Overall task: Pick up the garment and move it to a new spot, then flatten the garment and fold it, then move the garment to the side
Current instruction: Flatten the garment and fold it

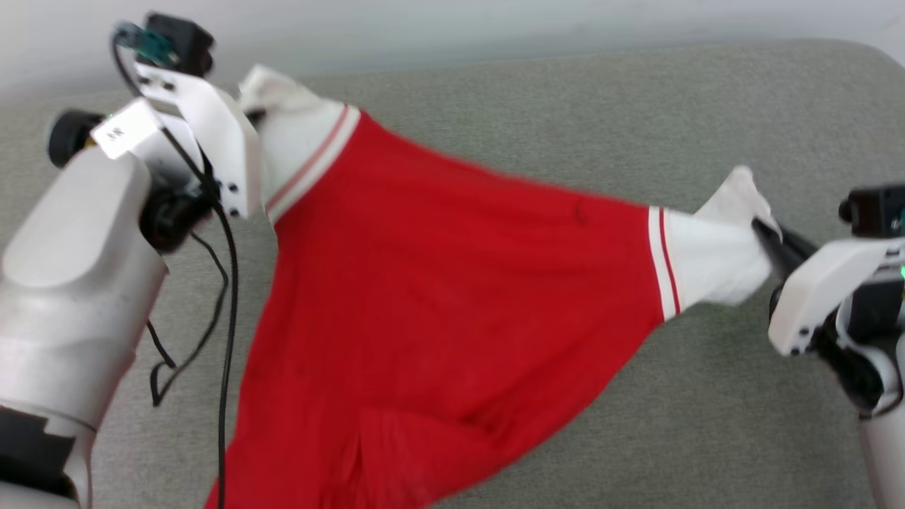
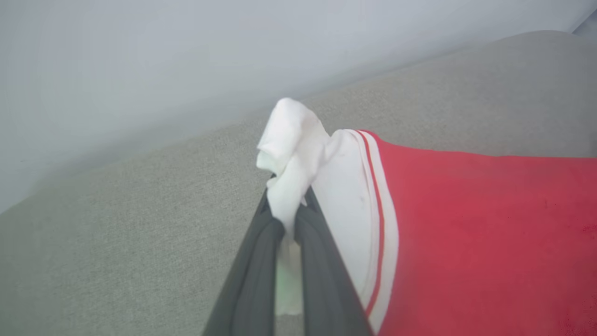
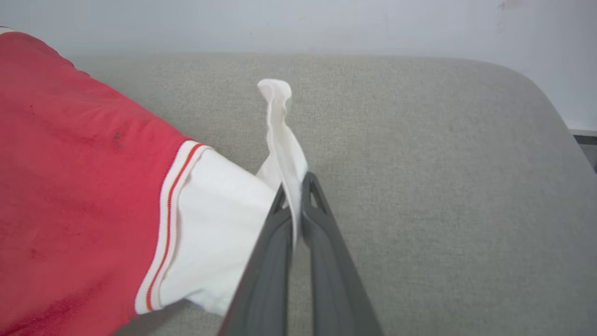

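1. The left gripper (image 2: 289, 205) is clamped on one white sleeve, and the right gripper (image 3: 296, 186) is pinched on the other.
2. The garment (image 1: 438, 283) hangs stretched between them above the grey cushion (image 1: 707, 410). Its hem sags toward the cushion's near edge, possibly touching; blur hides it.
3. Likely step: carrying it across. Move both arms together and level, with even tension so neither sleeve slips.

So the red jersey-knit T-shirt with white short sleeves (image 1: 438, 297) is strung out over the grey woven-fabric padded surface (image 1: 565, 106), one sleeve out to each side. The left sleeve tip sits pinched in the left gripper (image 2: 289, 200), far left and up near the pale plain wall (image 1: 424, 28) behind the surface. The right sleeve tip is pinched in the right gripper (image 3: 295, 186), over on the right and nearer. The shirt body sags between them, toward the robot.
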### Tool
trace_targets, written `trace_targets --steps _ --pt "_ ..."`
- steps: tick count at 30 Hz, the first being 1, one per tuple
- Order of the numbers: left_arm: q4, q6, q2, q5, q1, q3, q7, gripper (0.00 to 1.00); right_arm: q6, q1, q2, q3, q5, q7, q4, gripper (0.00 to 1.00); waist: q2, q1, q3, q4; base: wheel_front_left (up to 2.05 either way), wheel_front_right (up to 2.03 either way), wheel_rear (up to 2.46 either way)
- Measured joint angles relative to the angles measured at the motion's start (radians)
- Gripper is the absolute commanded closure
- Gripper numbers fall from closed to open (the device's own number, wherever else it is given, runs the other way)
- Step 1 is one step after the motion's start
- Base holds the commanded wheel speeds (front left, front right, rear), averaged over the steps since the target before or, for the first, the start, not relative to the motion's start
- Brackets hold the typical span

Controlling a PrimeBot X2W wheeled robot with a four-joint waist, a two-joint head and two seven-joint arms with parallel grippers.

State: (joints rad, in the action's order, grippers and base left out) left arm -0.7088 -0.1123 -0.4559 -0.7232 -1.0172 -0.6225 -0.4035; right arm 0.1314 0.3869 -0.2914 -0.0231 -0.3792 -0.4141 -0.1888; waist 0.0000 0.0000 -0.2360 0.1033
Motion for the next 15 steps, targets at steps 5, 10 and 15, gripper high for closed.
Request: trace_targets --steps 5,10,15 --pt "-0.038 0.035 -0.007 0.042 -0.071 0.028 0.147 1.00 0.000 0.150 -0.025 -0.027 0.007 0.012 -0.078 1.00 0.0000 0.0000 0.012 -0.033 0.00 0.00 0.00" --pt "-0.073 0.070 -0.006 0.083 -0.180 0.054 0.297 1.00 0.000 0.357 -0.061 -0.048 0.007 0.053 -0.170 1.00 0.0000 0.0000 -0.011 -0.055 0.00 0.00 0.00" --pt "-0.105 0.087 -0.017 0.124 -0.333 0.083 0.434 1.00 0.000 0.616 -0.071 -0.048 0.024 0.121 -0.244 1.00 0.0000 0.0001 -0.068 -0.062 0.00 0.00 0.00"
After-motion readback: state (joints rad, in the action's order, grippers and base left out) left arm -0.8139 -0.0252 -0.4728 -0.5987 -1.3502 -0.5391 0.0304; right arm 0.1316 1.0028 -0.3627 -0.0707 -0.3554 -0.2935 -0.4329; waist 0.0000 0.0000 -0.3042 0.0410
